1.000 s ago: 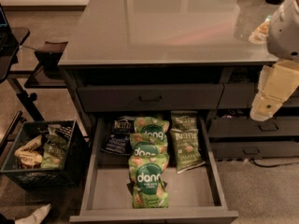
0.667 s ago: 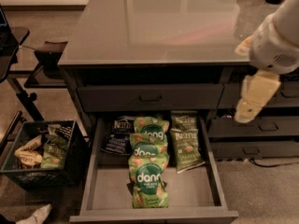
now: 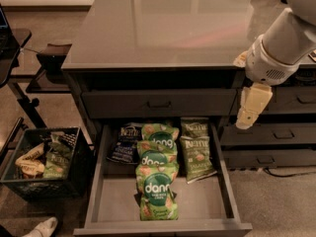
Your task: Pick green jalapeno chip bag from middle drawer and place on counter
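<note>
I have the single camera view only, looking down on the cabinet front. The counter (image 3: 163,28) is glossy grey. The drawer front (image 3: 159,103) directly beneath it is closed. The middle drawer (image 3: 116,201) below that stands pulled out, its floor showing at left and front. The green jalapeno chip bag (image 3: 197,158) lies flat in the right part of this drawer, near the right wall. Its top edge overlaps what appears to be a second olive Kettle bag (image 3: 194,127) behind it. Three brighter green dang bags (image 3: 158,191) run in an overlapping column down the drawer's middle, just left of the jalapeno bag. A dark blue Kettle bag (image 3: 126,143) lies at back left, partly under that column. The gripper (image 3: 245,121) hangs from the white arm at the right, below the counter edge and above the drawer's right rear corner. It touches nothing; it is spread wide open. A black crate (image 3: 74,181) of snack packets sits on the floor to the left.
</note>
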